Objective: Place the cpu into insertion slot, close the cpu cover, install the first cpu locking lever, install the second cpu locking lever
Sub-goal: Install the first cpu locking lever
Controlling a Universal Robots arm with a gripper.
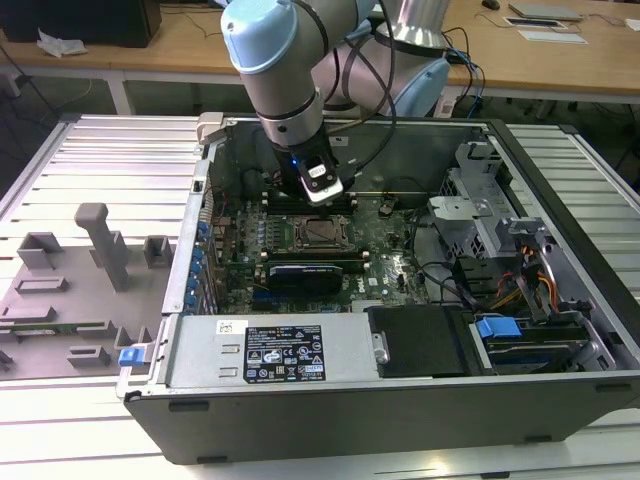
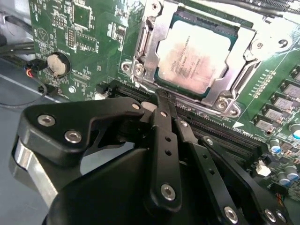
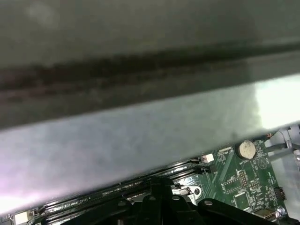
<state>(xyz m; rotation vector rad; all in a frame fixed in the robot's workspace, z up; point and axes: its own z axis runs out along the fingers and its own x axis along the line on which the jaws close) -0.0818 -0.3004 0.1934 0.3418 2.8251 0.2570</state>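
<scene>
I read this as the lever stage: the small square silver-grey metal-topped cpu (image 2: pixel 196 60) already sits in the square black-framed insertion slot (image 2: pixel 229 29) on the green motherboard (image 2: pixel 93 51), and the thin steel cpu cover frame (image 2: pixel 154 47) lies down flat around it, its cut-out showing the chip top. So placing and closing look done to me; the levers are what's in hand. I can't tell from here whether either locking lever is latched; the thin wire near the socket edge is too hard to trace. My black two-fingered hand (image 2: pixel 161 101) hovers just beside the near edge of the socket, above the long black memory slots (image 2: pixel 220 129), fingers pressed together with nothing between them. In the exterior view the hand (image 1: pixel 322 195) hangs over the board just behind the socket (image 1: pixel 320 233). My judgement: the next move calls for a fine approach with closed fingertips to catch a slim lever, push it down and tuck it sideways under its hook without scraping the cover or the slots. Containers: the open grey metal computer case (image 1: pixel 560 390) lies on the ribbed metal surface (image 1: pixel 90 160) and holds the board, a silver-grey power supply (image 1: pixel 290 350) and a drive bay with blue tabs (image 1: pixel 498 326). A grey fixture tray (image 1: pixel 60 300) sits at the exterior view's left.
</scene>
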